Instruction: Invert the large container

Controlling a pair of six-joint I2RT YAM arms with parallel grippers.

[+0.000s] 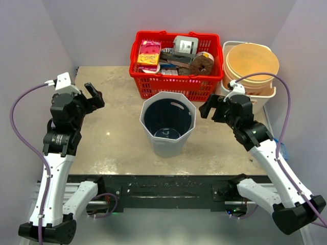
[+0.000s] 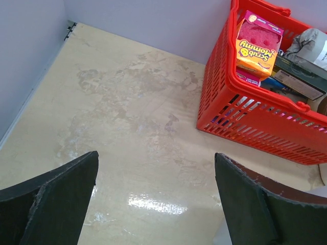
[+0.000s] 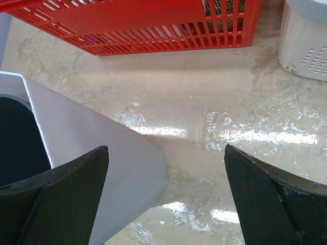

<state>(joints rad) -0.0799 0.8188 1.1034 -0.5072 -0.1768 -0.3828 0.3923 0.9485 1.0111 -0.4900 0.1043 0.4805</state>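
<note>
The large container [image 1: 168, 144] is a grey, many-sided bin that stands upright in the middle of the table, its dark inside facing up. Its pale wall [image 3: 92, 138] fills the left of the right wrist view. My left gripper [image 1: 95, 96] hovers open well to the left of it, over bare tabletop, with nothing between its fingers [image 2: 156, 154]. Just right of the bin's rim, apart from it, my right gripper [image 1: 208, 107] is also open and empty; the bin's wall lies beyond its left finger [image 3: 166, 148].
A red basket [image 1: 176, 88] [image 2: 255, 117] [image 3: 153, 20] full of packaged goods, among them a Scrub Mommy box [image 2: 258, 43], stands right behind the bin. A white basket [image 3: 306, 46] holding a tan bucket [image 1: 251, 61] sits at the back right. Grey walls enclose the table.
</note>
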